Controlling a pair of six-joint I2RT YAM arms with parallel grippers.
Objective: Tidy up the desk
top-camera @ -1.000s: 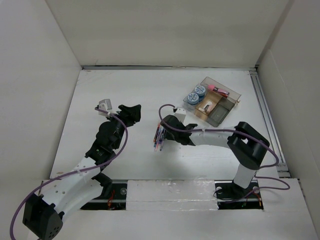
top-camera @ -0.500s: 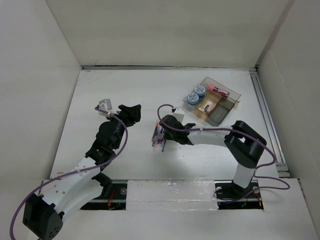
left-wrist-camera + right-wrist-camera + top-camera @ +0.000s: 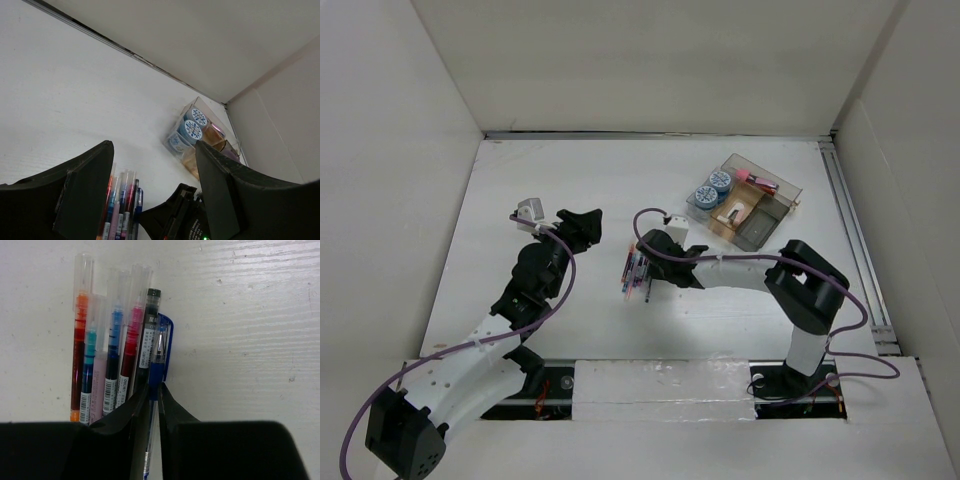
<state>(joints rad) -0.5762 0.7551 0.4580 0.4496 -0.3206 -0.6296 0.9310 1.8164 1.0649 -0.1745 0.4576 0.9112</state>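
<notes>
Right tool seemingly clenched the blue pen, outermost of the pens; open tabletop lay beyond it. Left tool gaped.

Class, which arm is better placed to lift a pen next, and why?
Right. The right gripper pinches the blue pen at the row's end between its jaws; the left gripper hangs open, away from the pens.
</notes>
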